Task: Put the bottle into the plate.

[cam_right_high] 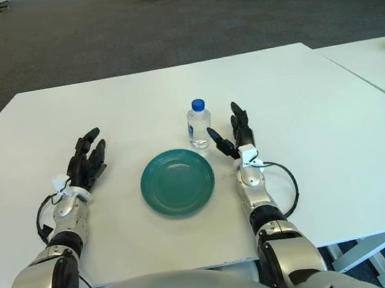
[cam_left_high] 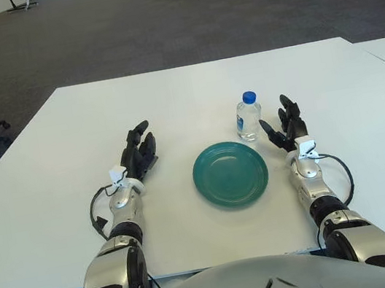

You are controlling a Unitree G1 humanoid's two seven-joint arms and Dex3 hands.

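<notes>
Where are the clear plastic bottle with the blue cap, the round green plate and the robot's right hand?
clear plastic bottle (cam_left_high: 249, 121), left eye view, on its body.
round green plate (cam_left_high: 230, 174), left eye view, on its bare centre.
right hand (cam_right_high: 234, 137), right eye view, on its fingers.

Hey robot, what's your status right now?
Left hand open, left of plate. Right hand open beside bottle. Bottle upright behind plate, ungrasped. Nothing between.

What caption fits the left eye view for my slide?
Right hand open beside upright bottle, green plate empty, left hand idle.
</notes>
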